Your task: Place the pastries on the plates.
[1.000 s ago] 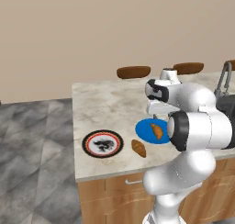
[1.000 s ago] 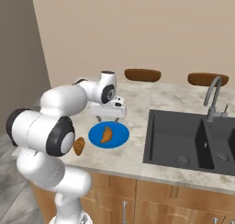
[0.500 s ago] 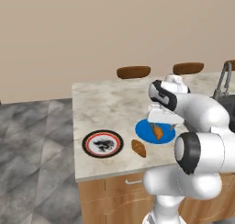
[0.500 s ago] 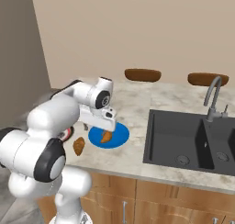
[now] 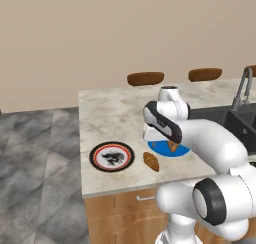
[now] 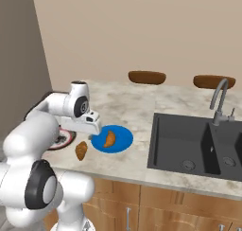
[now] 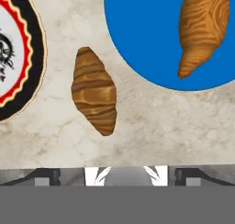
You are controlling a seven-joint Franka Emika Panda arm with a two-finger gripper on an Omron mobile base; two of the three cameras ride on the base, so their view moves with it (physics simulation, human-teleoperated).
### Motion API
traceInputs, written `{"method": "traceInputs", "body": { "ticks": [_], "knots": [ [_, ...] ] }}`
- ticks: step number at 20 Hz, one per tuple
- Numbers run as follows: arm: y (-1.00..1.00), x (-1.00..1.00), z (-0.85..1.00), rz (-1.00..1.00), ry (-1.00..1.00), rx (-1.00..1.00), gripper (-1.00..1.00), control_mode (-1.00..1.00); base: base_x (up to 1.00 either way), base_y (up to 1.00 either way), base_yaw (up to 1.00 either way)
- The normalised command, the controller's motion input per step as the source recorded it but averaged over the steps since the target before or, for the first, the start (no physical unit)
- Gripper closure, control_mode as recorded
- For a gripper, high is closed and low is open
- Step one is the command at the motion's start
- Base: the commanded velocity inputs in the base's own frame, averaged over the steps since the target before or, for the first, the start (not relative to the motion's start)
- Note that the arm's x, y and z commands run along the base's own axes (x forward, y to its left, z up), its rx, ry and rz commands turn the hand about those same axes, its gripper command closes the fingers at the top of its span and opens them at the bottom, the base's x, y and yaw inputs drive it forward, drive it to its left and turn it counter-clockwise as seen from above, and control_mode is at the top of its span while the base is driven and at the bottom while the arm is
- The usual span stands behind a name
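Lying on the bench (image 7: 151, 117) at frame centre-left, the loose croissant (image 7: 94, 91) awaits the patterned plate (image 7: 13, 58) (end effector's spread: cannot tell).

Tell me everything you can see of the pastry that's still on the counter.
The loose pastry is a golden-brown croissant shape, ridged across, with tapered ends. It lies flat on the marble counter, between the patterned plate and the blue plate, touching neither. Nothing grips it; the hand camera looks down on it.
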Motion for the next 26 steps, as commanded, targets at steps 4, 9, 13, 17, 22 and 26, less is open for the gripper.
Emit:
{"method": "traceInputs", "body": {
  "ticks": [4, 9, 13, 17, 22, 26],
  "knots": [
    [0.06, 0.41, -0.19, 0.06, 0.08, -0.06, -1.0, -1.0, 0.0, 0.0, 0.0],
    [0.16, 0.61, -0.28, 0.11, 0.29, 0.0, -1.0, -1.0, 0.0, 0.0, 0.0],
    [0.34, 0.38, -0.32, 0.12, 0.29, 0.0, -1.0, -1.0, 0.0, 0.0, 0.0],
    [0.08, 0.2, -0.36, 0.12, 0.24, 0.0, -1.0, -1.0, 0.0, 0.0, 0.0],
    [0.01, -0.02, -0.31, 0.04, 0.21, 0.0, -1.0, -1.0, 0.0, 0.0, 0.0],
    [0.0, -0.18, -0.27, 0.0, 0.23, 0.0, -1.0, -1.0, 0.0, 0.0, 0.0]
  ]
}}
